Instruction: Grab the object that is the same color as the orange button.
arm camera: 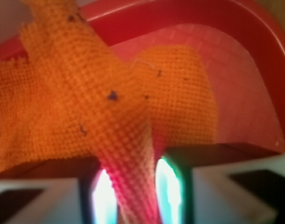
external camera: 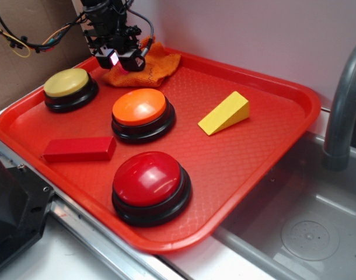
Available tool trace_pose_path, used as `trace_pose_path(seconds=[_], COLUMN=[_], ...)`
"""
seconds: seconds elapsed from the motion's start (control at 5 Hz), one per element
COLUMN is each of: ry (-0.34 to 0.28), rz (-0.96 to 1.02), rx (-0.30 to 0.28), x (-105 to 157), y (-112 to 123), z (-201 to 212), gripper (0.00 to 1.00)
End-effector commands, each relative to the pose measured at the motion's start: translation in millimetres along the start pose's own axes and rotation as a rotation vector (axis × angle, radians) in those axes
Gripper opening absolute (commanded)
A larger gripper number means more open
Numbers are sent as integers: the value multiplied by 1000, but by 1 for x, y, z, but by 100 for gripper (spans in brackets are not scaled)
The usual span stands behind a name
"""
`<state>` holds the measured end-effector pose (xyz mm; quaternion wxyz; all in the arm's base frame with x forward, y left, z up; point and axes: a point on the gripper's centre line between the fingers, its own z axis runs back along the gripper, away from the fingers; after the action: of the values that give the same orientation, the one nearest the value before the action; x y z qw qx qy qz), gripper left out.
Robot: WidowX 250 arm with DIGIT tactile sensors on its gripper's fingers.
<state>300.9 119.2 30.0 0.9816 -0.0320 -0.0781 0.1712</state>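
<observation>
The orange cloth rag (external camera: 157,65) lies bunched at the tray's far edge, just behind the orange button (external camera: 139,107). My gripper (external camera: 126,64) sits low over the rag's left part. In the wrist view a pinched fold of the rag (arm camera: 100,107) rises between the two glowing pads (arm camera: 104,196), and my gripper (arm camera: 133,198) is shut on that fold. The rest of the cloth spreads out behind on the tray floor.
On the red tray (external camera: 265,157) also stand a yellow-domed button (external camera: 67,83), a large red-domed button (external camera: 147,178), a red bar block (external camera: 79,149) and a yellow wedge (external camera: 224,113). A sink (external camera: 306,233) and grey faucet (external camera: 341,105) lie to the right.
</observation>
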Motion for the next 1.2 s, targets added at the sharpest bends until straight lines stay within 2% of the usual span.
trace_pose_path(seconds=[0.0, 0.2, 0.4, 0.6, 0.8, 1.0], ry=[-46, 40, 127, 272, 185, 137], rz=[-26, 32, 2, -129, -232, -256], rx=[148, 225, 239, 156, 180, 169], x=[7, -4, -21, -29, -46, -61], y=[0, -12, -38, -65, -92, -93], z=[42, 84, 114, 141, 185, 214], gripper=[0, 0, 0, 0, 0, 0])
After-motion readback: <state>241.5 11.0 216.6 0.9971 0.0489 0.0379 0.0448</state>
